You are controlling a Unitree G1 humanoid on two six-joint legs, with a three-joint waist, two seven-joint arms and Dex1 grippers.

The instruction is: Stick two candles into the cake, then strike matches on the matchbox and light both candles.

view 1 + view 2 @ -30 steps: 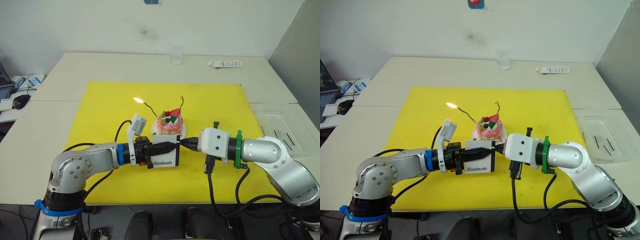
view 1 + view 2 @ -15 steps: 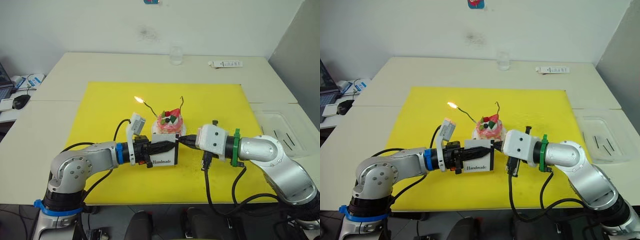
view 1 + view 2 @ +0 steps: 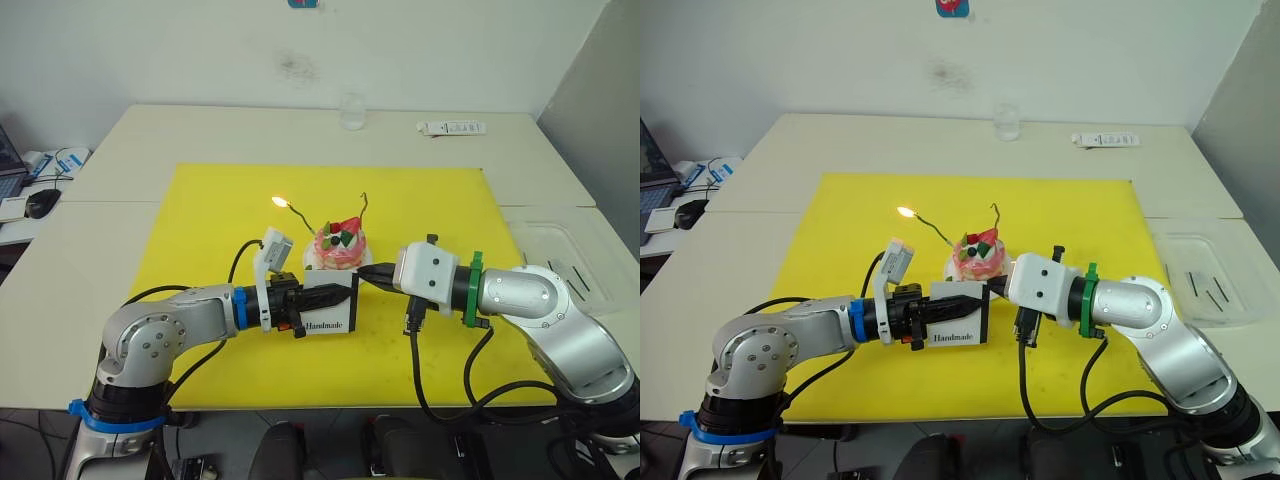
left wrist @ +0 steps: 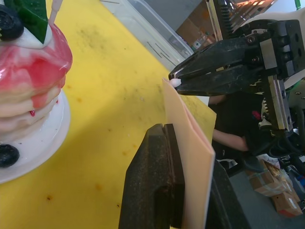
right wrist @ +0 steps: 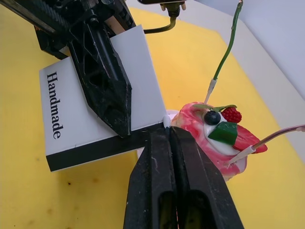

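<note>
The pink cake sits on its white plate at the middle of the yellow mat. Two wavy candles stand in it: the left candle burns with a small flame, the right candle is unlit. My left gripper is shut on the white "Handmade" matchbox, held upright just in front of the cake. My right gripper is shut on a match whose white tip touches the matchbox's black strip.
A clear tray with several dark matches lies off the mat to the right. At the table's far edge stand a glass and a white remote. A mouse and cables sit far left.
My right gripper with the match has slid a little away from me along the matchbox's edge. The matchbox, the cake and the burning candle stay where they were.
</note>
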